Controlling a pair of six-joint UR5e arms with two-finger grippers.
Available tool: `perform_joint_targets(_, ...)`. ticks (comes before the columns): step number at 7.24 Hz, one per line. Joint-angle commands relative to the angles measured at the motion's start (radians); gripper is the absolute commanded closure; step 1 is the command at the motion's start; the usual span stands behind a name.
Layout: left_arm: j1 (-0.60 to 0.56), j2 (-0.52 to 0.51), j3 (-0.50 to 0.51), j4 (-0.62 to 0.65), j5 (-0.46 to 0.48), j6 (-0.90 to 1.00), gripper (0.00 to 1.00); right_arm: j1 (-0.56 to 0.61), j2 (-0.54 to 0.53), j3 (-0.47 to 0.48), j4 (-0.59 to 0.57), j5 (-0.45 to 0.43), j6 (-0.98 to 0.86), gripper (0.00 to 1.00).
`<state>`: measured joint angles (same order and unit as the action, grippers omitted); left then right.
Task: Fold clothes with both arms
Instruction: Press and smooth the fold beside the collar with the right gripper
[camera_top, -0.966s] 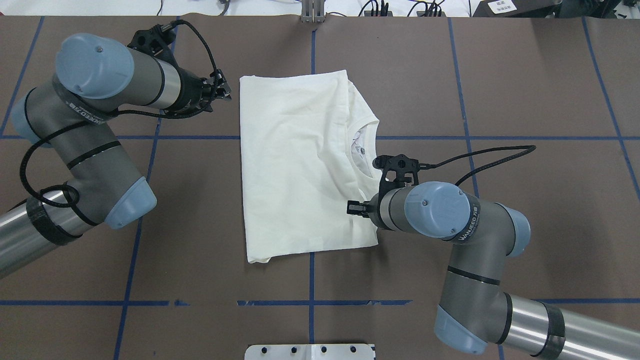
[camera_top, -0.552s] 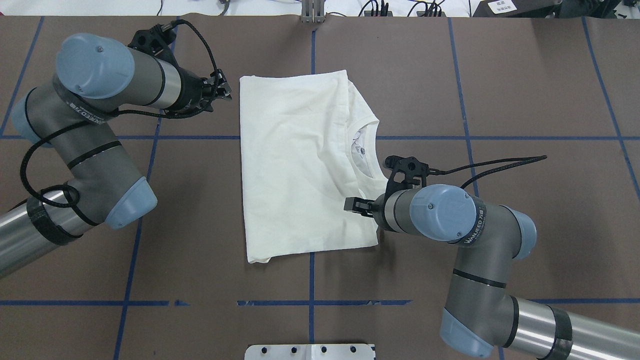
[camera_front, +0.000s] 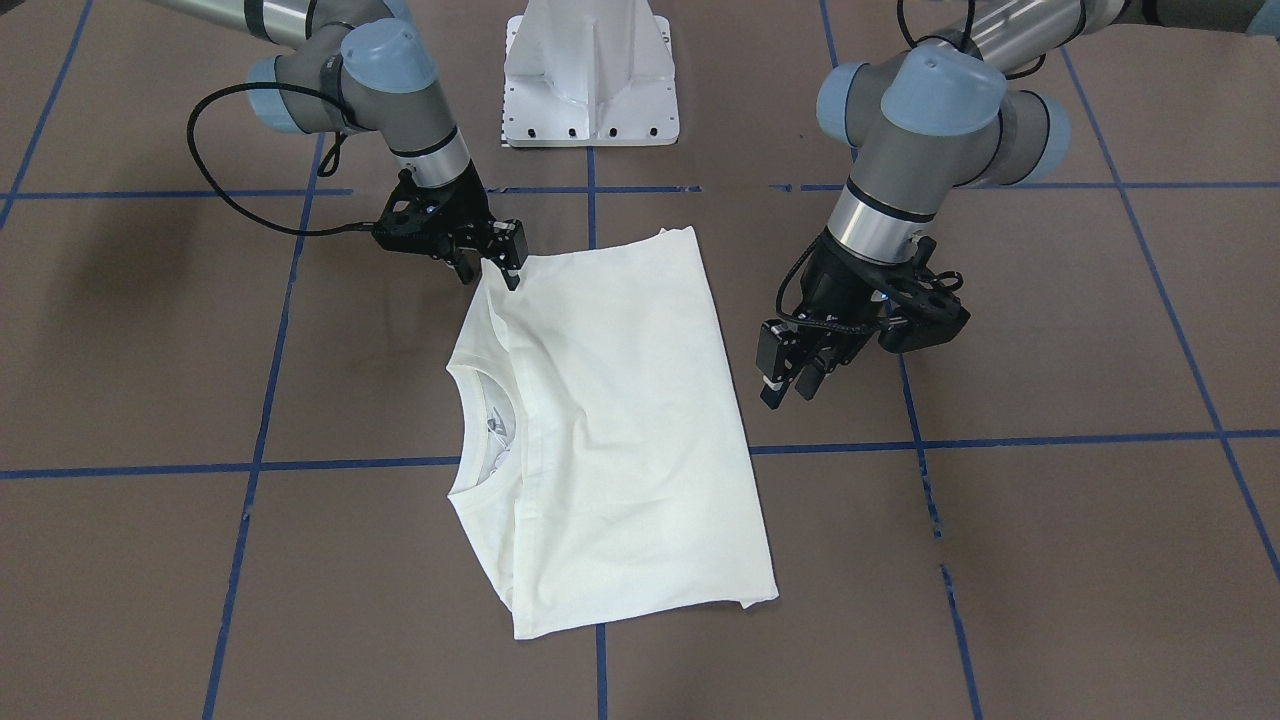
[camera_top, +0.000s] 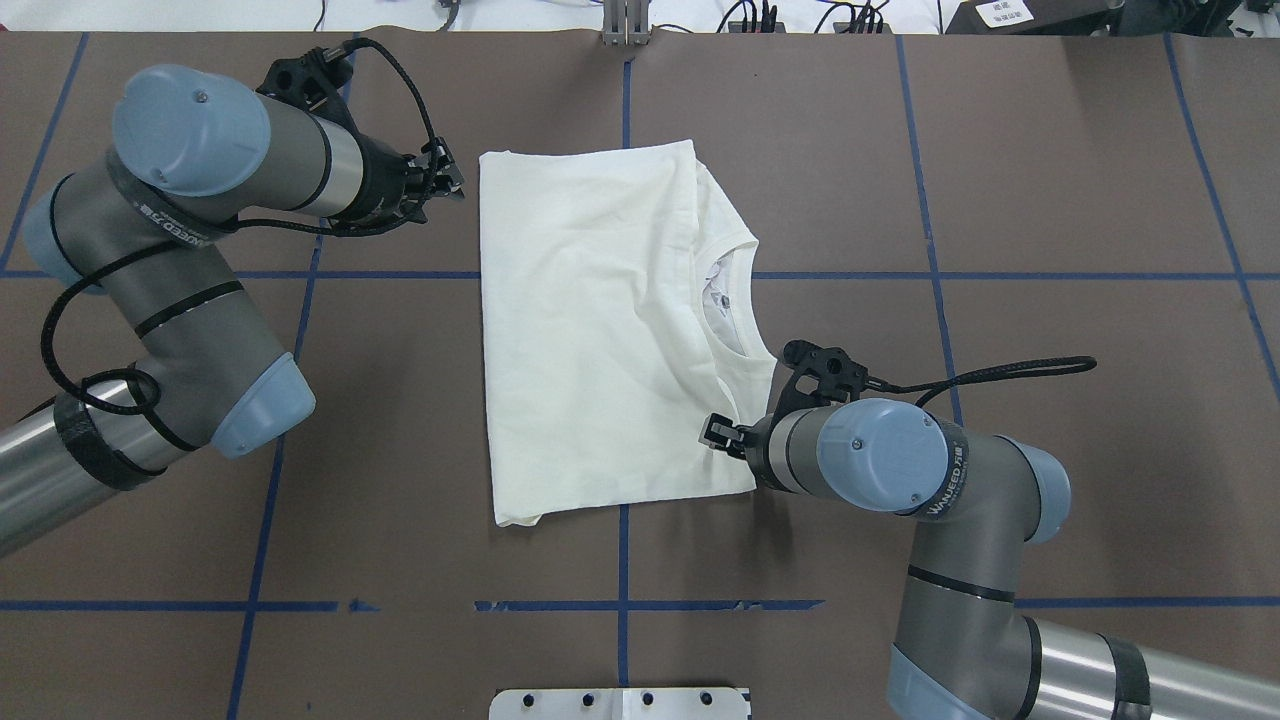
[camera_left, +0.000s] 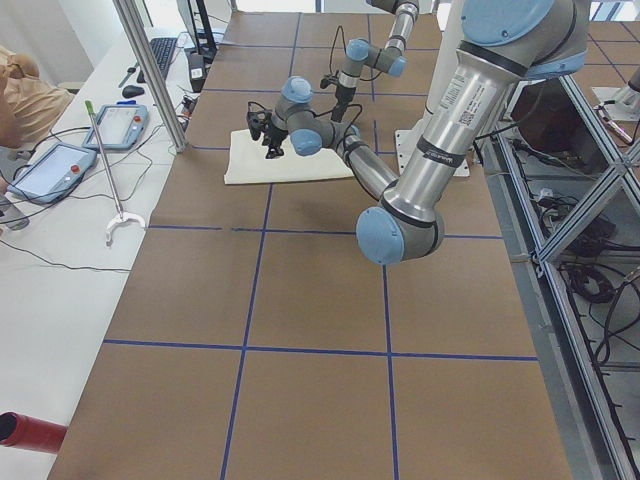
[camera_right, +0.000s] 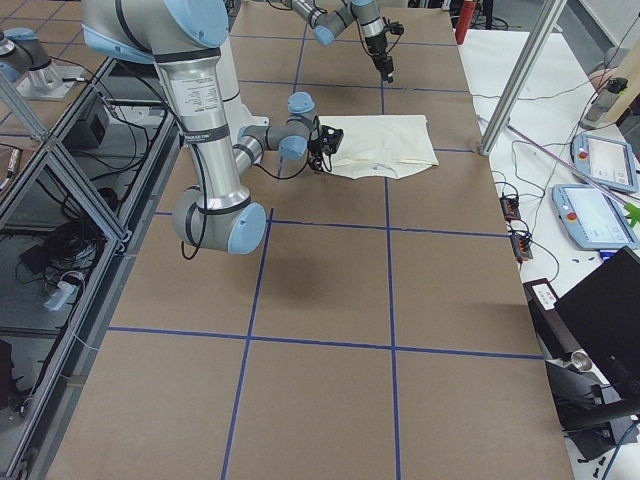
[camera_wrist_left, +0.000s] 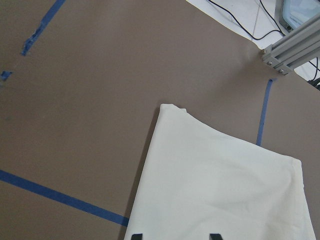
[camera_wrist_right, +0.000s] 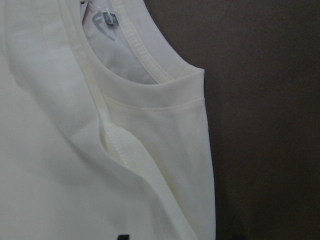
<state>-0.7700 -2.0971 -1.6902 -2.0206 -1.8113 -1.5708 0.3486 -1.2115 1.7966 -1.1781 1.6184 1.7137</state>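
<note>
- Front-facing view: the T-shirt (camera_front: 620, 420) lies folded flat in the middle of the surface (camera_front: 1050, 560), with its neck opening toward the frame's left. The right tool (camera_front: 492, 270), at upper left, meets the shirt's top corner with its jaws parted, probably to take that shoulder edge. The left tool (camera_front: 790, 385), at right, hangs released just beside the long edge.
- Overhead view: the tools stand at upper left and lower right of the shirt. I judge this is so that the next fold lifts evenly.
- Left wrist view: two parted fingertips (camera_wrist_left: 136, 237) show at the bottom, with the shirt's corner ahead.
- Right wrist view: the shoulder edge runs down the frame between the parted jaws, and nothing is clamped yet.
</note>
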Motion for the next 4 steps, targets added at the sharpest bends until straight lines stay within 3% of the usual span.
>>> perform_joint_targets(1,0.0,-0.004,-0.002,0.008,0.001,0.0,0.46,-0.016,-0.006,0.0,-0.002,0.0,0.018,0.62)
perform_joint_targets(2,0.0,-0.004,-0.002,0.008,0.001,0.0,0.46,-0.017,-0.013,0.0,-0.002,0.001,0.018,0.94)
perform_joint_targets(3,0.0,-0.004,-0.002,0.008,0.001,0.0,0.46,-0.017,-0.011,0.003,-0.002,0.006,0.015,1.0)
perform_joint_targets(4,-0.002,-0.004,-0.002,0.008,0.001,0.0,0.46,-0.016,-0.01,0.018,-0.003,0.014,0.015,1.0)
